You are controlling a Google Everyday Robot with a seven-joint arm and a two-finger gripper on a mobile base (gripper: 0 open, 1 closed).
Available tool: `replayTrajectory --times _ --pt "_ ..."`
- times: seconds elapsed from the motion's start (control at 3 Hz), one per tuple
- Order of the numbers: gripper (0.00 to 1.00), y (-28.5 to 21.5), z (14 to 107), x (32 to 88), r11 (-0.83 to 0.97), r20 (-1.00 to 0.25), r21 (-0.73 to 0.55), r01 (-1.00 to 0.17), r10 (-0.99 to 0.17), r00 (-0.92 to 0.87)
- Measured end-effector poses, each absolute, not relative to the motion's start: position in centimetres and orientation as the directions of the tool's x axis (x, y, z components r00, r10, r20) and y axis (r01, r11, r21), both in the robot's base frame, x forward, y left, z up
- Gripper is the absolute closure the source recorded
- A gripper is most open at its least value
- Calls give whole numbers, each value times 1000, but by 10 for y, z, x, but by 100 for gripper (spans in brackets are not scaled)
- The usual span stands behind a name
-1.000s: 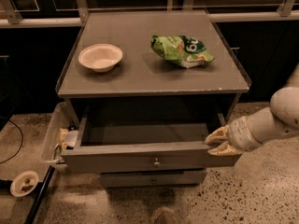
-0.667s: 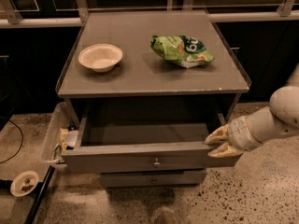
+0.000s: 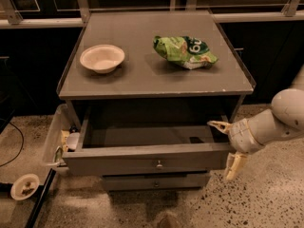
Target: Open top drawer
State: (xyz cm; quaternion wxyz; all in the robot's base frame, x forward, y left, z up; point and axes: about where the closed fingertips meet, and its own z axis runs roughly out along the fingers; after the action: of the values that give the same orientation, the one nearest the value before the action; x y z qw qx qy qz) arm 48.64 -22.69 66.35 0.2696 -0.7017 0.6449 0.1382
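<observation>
Grey wooden top drawer stands pulled out; the cream two-finger gripper sits at its right front corner, jaws spread wide, clamping nothing.

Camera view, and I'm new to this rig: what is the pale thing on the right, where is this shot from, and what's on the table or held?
The pale jointed thing on the right is the robot's one arm. At its tip is the pincer, two fingers used for gripping. They stand spread apart at the right front corner of the top drawer, one reaching over its edge and one hanging down outside the front. They hold nothing loose.

There is only this one view, looking down at the front of a small grey table. I cannot tell where the camera is mounted.

On the tabletop lie a pale bowl and a crumpled green snack bag. The top drawer is pulled out. A shorter drawer sits below it.
</observation>
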Motion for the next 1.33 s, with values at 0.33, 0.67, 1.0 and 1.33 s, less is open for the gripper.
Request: replayTrajectory --times 0.33,0.67,1.0,1.33 --pt "0 -221 633 474 -21 -580 -131 -991 -810 94" --pt "15 -221 623 464 -25 -595 -103 -994 -799 81" --pt "38 -223 624 446 -33 -599 -91 -995 -797 81" --pt "62 -230 647 423 -55 -580 -117 -992 -807 113"
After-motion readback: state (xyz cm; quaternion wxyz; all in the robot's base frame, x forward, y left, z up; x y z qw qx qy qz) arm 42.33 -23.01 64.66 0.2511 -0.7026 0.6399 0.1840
